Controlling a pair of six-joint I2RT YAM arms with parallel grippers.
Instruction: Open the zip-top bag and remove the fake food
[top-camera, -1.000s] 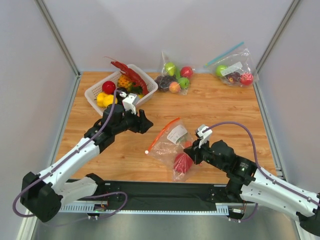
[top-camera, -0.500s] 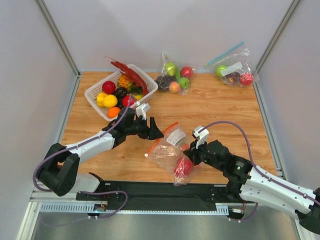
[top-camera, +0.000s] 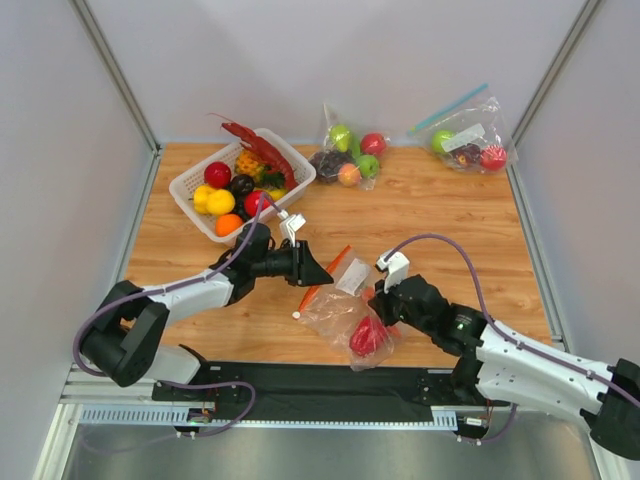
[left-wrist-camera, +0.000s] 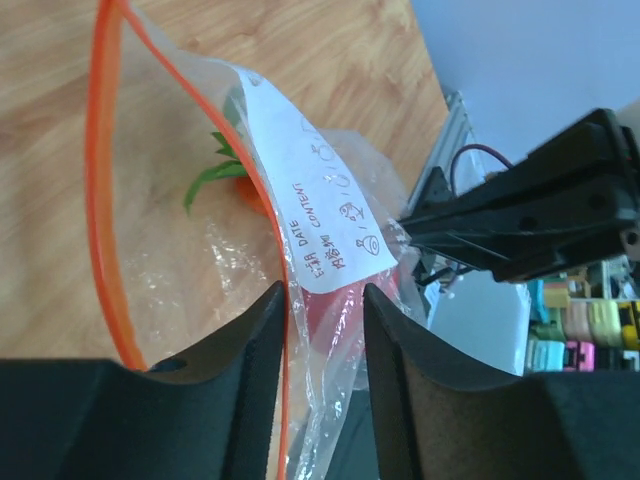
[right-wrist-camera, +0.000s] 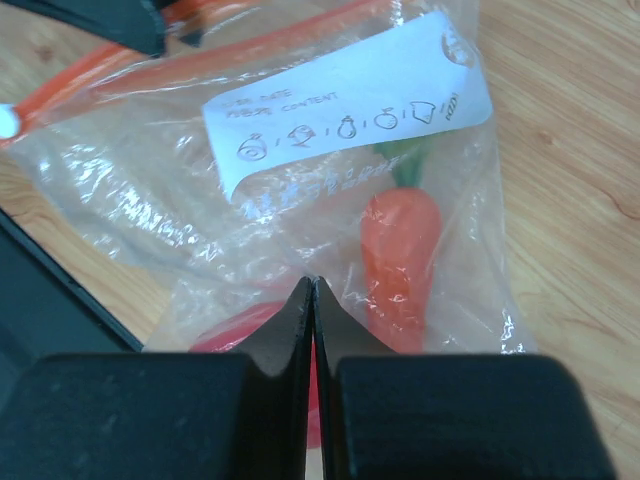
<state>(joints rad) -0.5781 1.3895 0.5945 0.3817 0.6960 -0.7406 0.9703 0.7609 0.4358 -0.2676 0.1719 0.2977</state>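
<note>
Tabletop, zip-top bag label "DATE CONTENT"

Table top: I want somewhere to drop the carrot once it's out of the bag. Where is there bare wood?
Widest bare wood: right of centre, between the blue-zip bag behind and the right arm in front. A narrower strip lies between the basket, the middle fruit bag and the zip-top bag. Crowded: near centre, where the left claw and right claw meet that bag.

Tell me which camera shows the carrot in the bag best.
The right wrist view: the carrot shows nearly whole, orange body and green top, through the clear zip-top bag. The left wrist view shows only its leaves and a sliver of orange; the top view hardly shows it.
</note>
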